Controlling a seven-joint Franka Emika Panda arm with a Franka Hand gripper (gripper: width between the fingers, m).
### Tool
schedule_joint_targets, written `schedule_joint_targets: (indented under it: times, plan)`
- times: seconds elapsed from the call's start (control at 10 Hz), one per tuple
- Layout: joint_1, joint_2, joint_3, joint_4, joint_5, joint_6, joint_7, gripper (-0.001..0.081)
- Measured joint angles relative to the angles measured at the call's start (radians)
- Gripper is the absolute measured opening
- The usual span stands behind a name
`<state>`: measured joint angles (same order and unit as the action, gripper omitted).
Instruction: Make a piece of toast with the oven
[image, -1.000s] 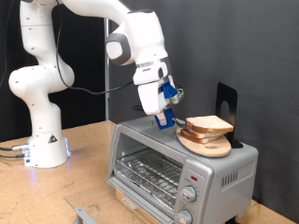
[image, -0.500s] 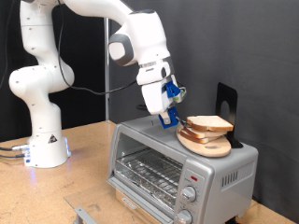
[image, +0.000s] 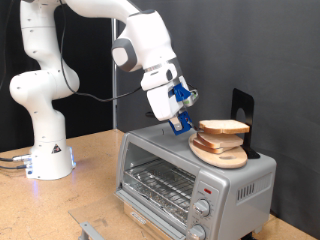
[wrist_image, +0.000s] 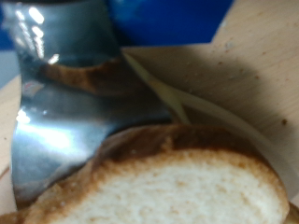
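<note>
Standing open at the exterior view's bottom, oven (image: 190, 172): boxy, silver-grey, glass door folded down, wire rack bare behind it, two round knobs at front. No bread inside, so toasting looks unstarted. On its flat roof, round wooden plate (image: 222, 155) carrying stacked slices; the piece of toast (image: 224, 127) on top, pale crumb, tan crust, sits slightly raised at the gripper (image: 181, 124) side. Gripper at the slice's edge; its fingers clasp a metal tool, not the slice itself. Wrist view: porous crumb close up, blurred.

Piece of toast (wrist_image: 177, 191) fills foreground; blurred metal tool (wrist_image: 70, 103) touches its crust.
</note>
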<state>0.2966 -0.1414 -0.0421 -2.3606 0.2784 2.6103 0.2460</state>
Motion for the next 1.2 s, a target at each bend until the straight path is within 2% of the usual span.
schedule_joint_targets:
  times: [0.3, 0.6, 1.0, 1.2]
  plan:
    - [0.0, -0.061, -0.009, -0.037, 0.056, -0.025, -0.077, 0.0447]
    - [-0.001, -0.063, -0.018, -0.05, 0.078, -0.024, -0.092, 0.0447]
    - [-0.002, -0.17, -0.118, -0.145, 0.181, -0.106, -0.3, 0.0447]
    - [-0.012, -0.237, -0.168, -0.184, 0.192, -0.154, -0.369, 0.0447]
